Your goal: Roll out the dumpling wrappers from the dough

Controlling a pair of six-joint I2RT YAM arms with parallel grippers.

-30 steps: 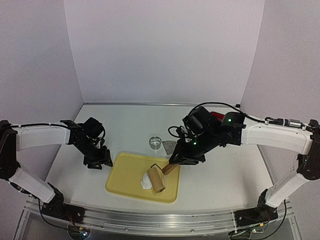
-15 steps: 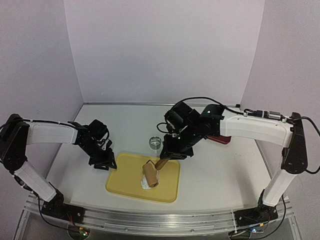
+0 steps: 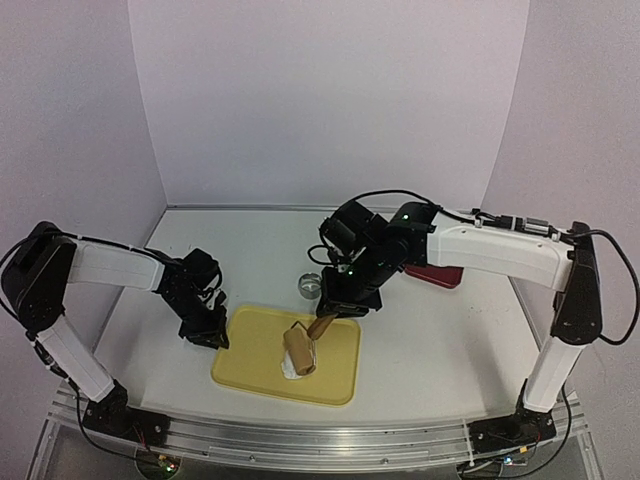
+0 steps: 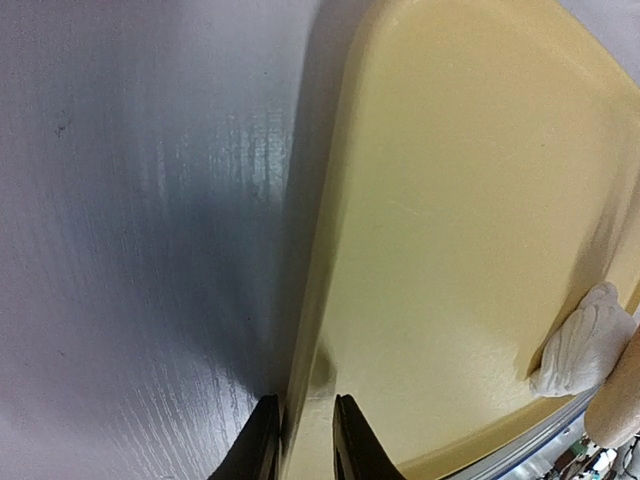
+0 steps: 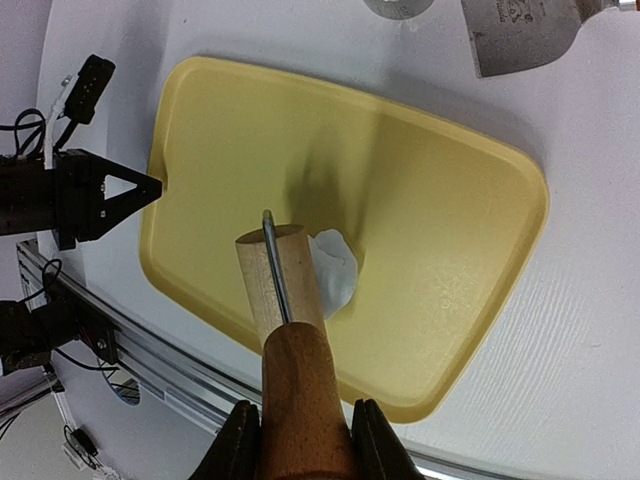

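Observation:
The dough point(image 3: 290, 368) is a white lump on the yellow tray point(image 3: 250, 350), partly under a wooden roller point(image 3: 299, 347). In the right wrist view the dough point(image 5: 336, 270) peeks out beside the roller barrel point(image 5: 278, 275). My right gripper point(image 3: 343, 305) is shut on the roller's handle point(image 5: 300, 385), its own midpoint there being point(image 5: 300, 432). My left gripper point(image 3: 212, 335) pinches the tray's left rim point(image 4: 310, 330); its fingertips point(image 4: 262, 440) straddle the rim. The dough point(image 4: 585, 340) shows at the far right of the left wrist view. No round wrapper shows.
A small steel ring cutter point(image 3: 311, 284) stands on the table just behind the tray, also seen in the right wrist view point(image 5: 400, 6). A metal scraper point(image 5: 520, 35) lies beside it. A red object point(image 3: 440, 275) lies at the right behind my right arm.
My right arm has swung left and carried the roller leftward over the dough. My left gripper has shifted only a little at the tray's left rim.

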